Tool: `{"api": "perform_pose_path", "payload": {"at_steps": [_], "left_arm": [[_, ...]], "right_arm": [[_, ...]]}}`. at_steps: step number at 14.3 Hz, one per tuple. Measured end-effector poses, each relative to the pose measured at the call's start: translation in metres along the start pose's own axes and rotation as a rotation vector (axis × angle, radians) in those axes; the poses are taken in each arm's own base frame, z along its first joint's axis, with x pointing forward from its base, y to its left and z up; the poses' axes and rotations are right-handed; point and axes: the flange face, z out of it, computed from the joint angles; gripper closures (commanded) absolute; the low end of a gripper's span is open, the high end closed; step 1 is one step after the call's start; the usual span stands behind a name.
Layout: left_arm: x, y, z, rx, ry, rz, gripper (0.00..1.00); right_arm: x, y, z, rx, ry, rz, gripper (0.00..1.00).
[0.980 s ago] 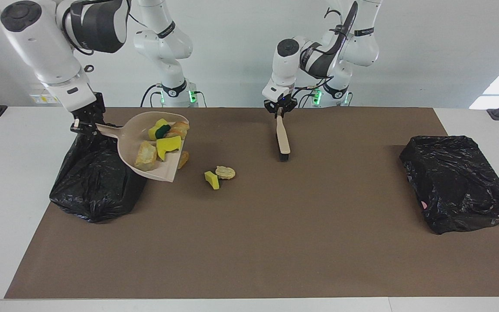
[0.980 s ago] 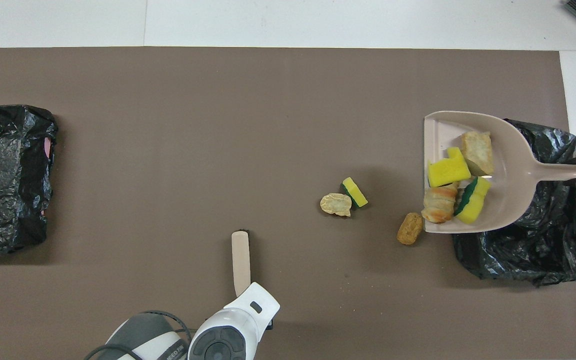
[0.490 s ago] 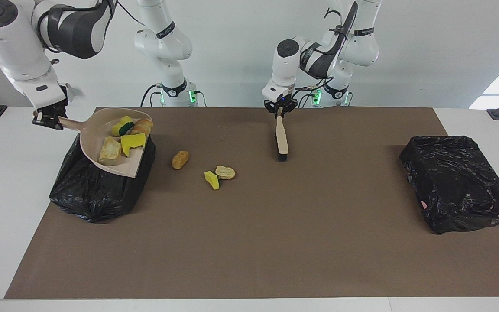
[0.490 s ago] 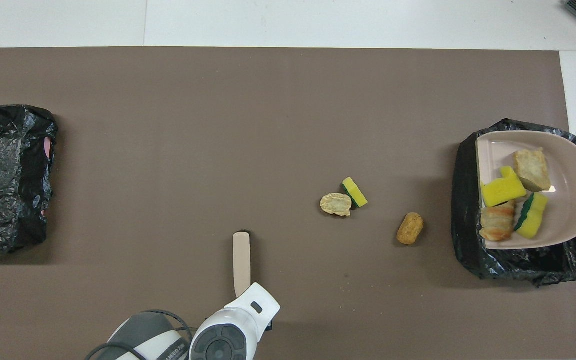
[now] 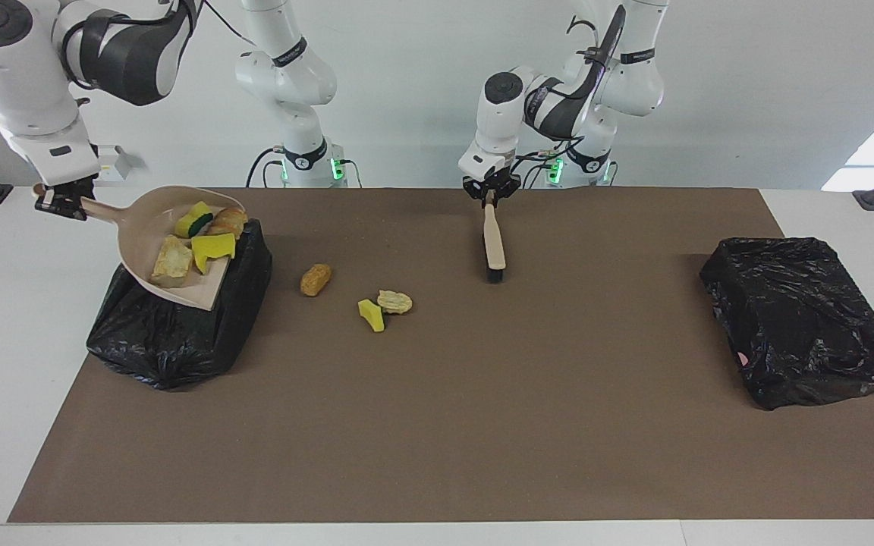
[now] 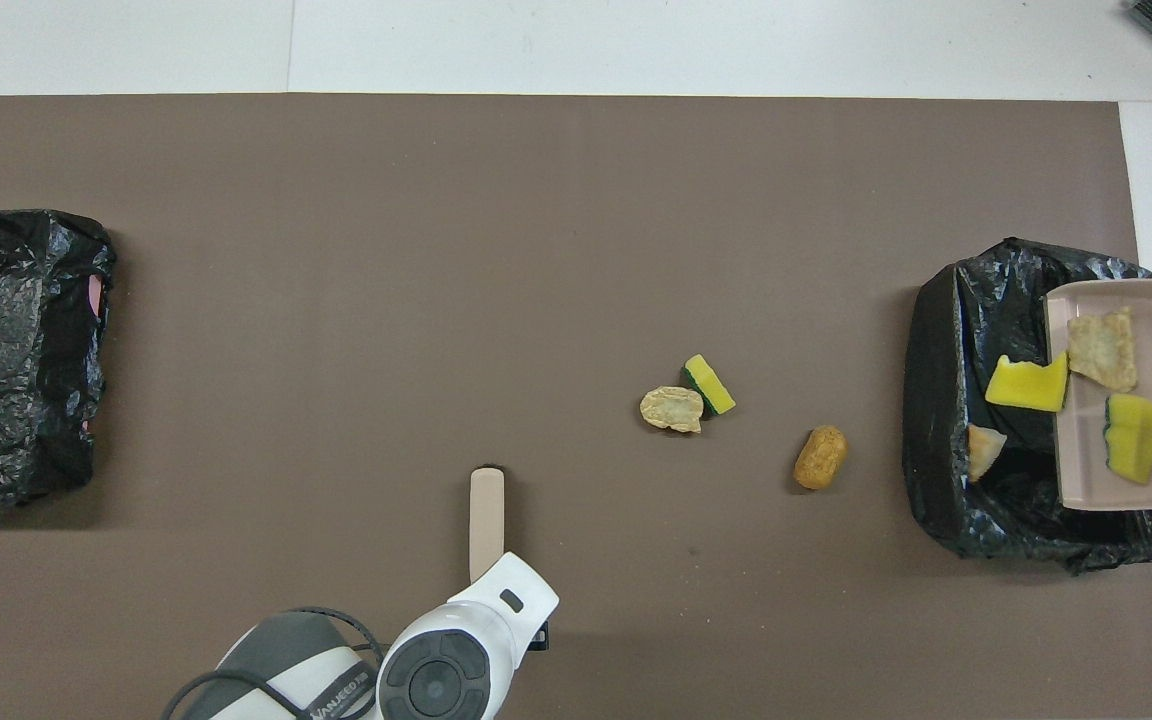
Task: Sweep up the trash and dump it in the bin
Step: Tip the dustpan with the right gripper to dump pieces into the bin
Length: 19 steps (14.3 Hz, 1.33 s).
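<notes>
My right gripper (image 5: 58,205) is shut on the handle of the beige dustpan (image 5: 137,243), which hangs tilted over the black-lined bin (image 5: 171,341) at the right arm's end of the table. Yellow sponge chunks (image 6: 1028,385) and a tan lump (image 6: 1101,350) of trash lie at the pan's lip, and one tan piece (image 6: 983,450) is in the bin (image 6: 946,400). On the mat lie an orange-brown lump (image 5: 315,279), a yellow sponge (image 5: 371,315) and a beige lump (image 5: 394,302). My left gripper (image 5: 490,191) is at the top of the brush (image 5: 493,243), whose bristles rest on the mat.
A second bin lined with a black bag (image 5: 801,318) stands at the left arm's end of the table. The brown mat (image 5: 482,425) covers most of the white tabletop. In the overhead view the left arm's wrist (image 6: 466,650) hides its gripper.
The right arm carried the dustpan off the mat and over the bin, then tilted it, and the scraps slid toward the lip. An orange-brown lump stayed on the mat. The brush barely moved.
</notes>
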Motion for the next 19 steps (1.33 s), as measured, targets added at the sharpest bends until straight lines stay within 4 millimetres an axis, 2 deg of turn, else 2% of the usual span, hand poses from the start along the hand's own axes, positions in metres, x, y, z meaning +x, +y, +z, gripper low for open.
{"api": "perform_pose_path", "payload": {"at_steps": [4,7,9,13,15,17,19], "left_arm": [[0.054,-0.025,-0.041,-0.051,0.033,-0.115,0.0],[0.096,-0.058,-0.071,-0.087,0.072,-0.185,0.0],[0.117,-0.084,-0.086,-0.09,0.082,-0.202,0.0],[0.147,-0.134,-0.102,-0.073,0.105,-0.188,0.0],[0.161,-0.168,-0.103,-0.071,0.111,-0.17,0.0],[0.172,-0.199,-0.108,-0.069,0.112,-0.155,0.0],[0.179,-0.22,-0.128,-0.065,0.098,-0.141,0.0]], "right_arm": [[0.015,-0.024,-0.002,-0.003,-0.149,0.0,1.0],[0.026,-0.032,-0.009,-0.013,-0.21,-0.024,1.0],[0.033,-0.03,-0.015,-0.027,-0.253,-0.055,1.0],[0.047,-0.025,-0.026,-0.053,-0.301,-0.085,1.0],[0.045,-0.025,-0.028,-0.055,-0.303,-0.081,1.0],[0.04,-0.025,-0.038,-0.073,-0.307,-0.067,1.0],[0.034,-0.024,-0.052,-0.099,-0.305,-0.047,1.0]]}}
